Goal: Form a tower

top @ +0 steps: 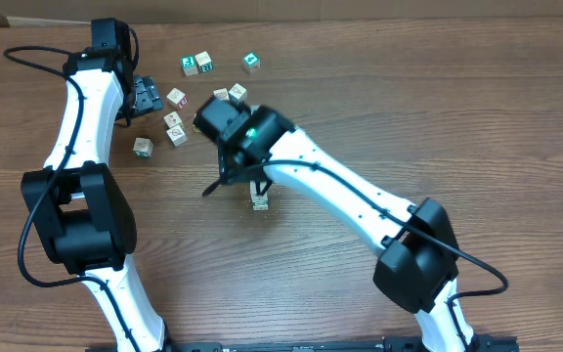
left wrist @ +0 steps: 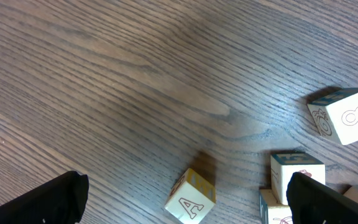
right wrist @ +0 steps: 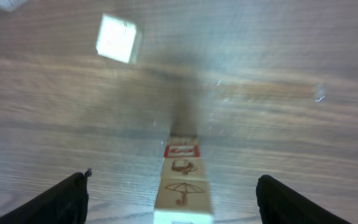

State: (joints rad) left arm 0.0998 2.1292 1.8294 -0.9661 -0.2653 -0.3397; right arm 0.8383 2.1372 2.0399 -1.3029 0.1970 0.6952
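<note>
Looking down from the right wrist, finds the right hand [right wrist: 174, 193] spread wide and holding nothing. Shows the tower [top: 260, 201] standing upright on the desk [right wrist: 303, 124] between the two dark fingers [right wrist: 61, 199], apart from both. Counts at least three pale cubes in that column from this view: umbrella picture on the nearest face, brown drawing on the next, red print on the one after. Cannot count further down for blur. From overhead, places the tower near the middle of the desk, just beside the right arm's wrist and well apart from everything else.

Farther back, meets a scatter of loose cubes [top: 176, 135] lying singly on the wood, some close together. Just left of those, finds the left hand [top: 145, 98] low over the desk, opened fully and holding nothing. Through the left wrist camera, sees a cube with a letter A [left wrist: 190, 199] lying on the desk between the fingertips, touched by neither, and a cube with an 8 [left wrist: 352, 117] off to the right. Farthest of all, picks out a green-printed cube [top: 251, 63] near the back of the desk.
</note>
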